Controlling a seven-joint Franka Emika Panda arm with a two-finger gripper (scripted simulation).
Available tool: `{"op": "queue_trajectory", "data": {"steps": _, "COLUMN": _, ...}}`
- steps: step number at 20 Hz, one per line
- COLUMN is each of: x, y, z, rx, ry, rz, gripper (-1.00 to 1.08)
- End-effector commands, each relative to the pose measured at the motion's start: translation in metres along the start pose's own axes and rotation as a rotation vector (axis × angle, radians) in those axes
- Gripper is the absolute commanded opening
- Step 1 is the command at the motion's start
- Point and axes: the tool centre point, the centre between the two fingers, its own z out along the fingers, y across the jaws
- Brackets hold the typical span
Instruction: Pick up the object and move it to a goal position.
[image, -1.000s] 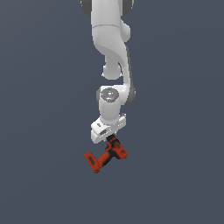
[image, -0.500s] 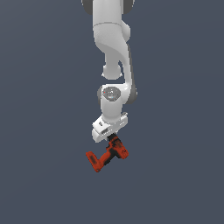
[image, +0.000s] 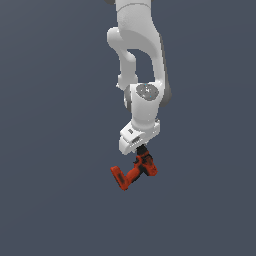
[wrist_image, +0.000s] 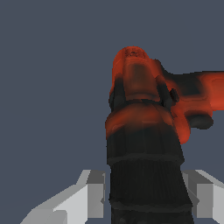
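The object, a red-orange drill (image: 131, 174) with black trim, hangs in the air below the white arm in the exterior view. My gripper (image: 142, 150) is shut on the drill's black front end. The battery base sticks out toward the exterior view's left. In the wrist view the drill (wrist_image: 140, 100) fills the middle. Its ribbed black chuck sits between my two grey fingers (wrist_image: 95, 197), with my gripper (wrist_image: 146, 199) closed around it. The goal position is out of view; no marker for it shows in either view.
An even dark grey-blue background surrounds the drill in both views, with no surface or edge to be made out. The arm's white links (image: 145, 105) rise straight above the gripper to the exterior view's upper edge.
The arm has carried the drill up and toward the exterior view's right. The grip on the drill looks the same.
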Motion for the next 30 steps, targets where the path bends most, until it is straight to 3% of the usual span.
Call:
{"op": "queue_trajectory", "data": {"steps": 1, "x": 0.014, "y": -0.018, "z": -0.025, "rx": -0.005, "ry": 0.008, "rz": -0.002, "gripper": -1.00}}
{"op": "queue_trajectory", "data": {"steps": 16, "x": 0.083, "y": -0.126, "z": -0.146, "rx": -0.005, "ry": 0.008, "rz": -0.002, "gripper": -1.00}}
{"op": "queue_trajectory", "data": {"steps": 22, "x": 0.097, "y": -0.145, "z": -0.168, "rx": -0.004, "ry": 0.008, "rz": -0.002, "gripper": -1.00}}
{"op": "queue_trajectory", "data": {"steps": 30, "x": 0.099, "y": -0.149, "z": -0.168, "rx": 0.000, "ry": 0.000, "rz": -0.003, "gripper": -1.00}}
